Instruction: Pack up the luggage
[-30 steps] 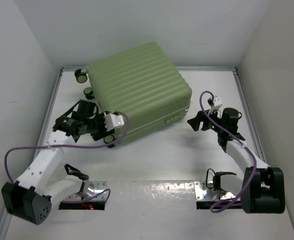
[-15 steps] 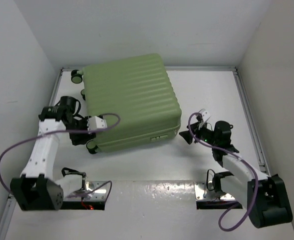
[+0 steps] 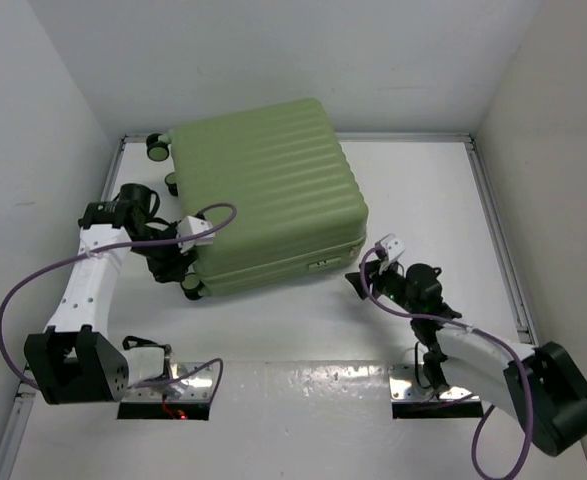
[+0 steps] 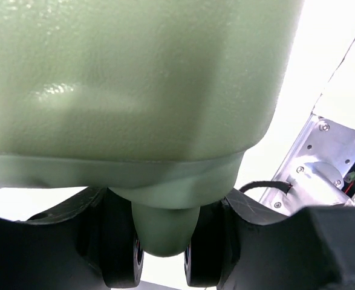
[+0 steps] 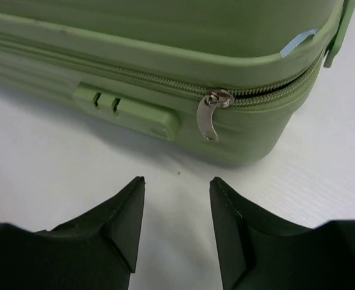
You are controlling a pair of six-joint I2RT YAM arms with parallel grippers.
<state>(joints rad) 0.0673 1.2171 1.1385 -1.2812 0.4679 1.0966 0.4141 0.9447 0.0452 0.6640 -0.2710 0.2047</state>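
Observation:
The pale green ribbed luggage [image 3: 268,190] lies flat and closed on the white table, its black wheels [image 3: 158,147] pointing left. My left gripper [image 3: 185,272] is at the near left corner. In the left wrist view its fingers [image 4: 74,241] press from both sides on a double wheel [image 4: 121,254], with the green fork between. My right gripper [image 3: 359,283] stands open just off the near right corner, low over the table. The right wrist view shows its jaws [image 5: 177,181] apart and empty, facing the zipper pull [image 5: 208,116] and lock [image 5: 129,112]. A bit of light blue lining [image 5: 298,41] pokes out.
White walls close in the table on the left, back and right. Metal base plates [image 3: 168,385] [image 3: 423,385] sit at the near edge. Purple cables [image 3: 33,290] loop off both arms. Bare white table [image 3: 303,320] lies between the luggage and the bases.
The luggage has swung round and shifted left with my left gripper at its wheel. My right gripper has come nearer and lower towards the near right corner, its jaws narrower.

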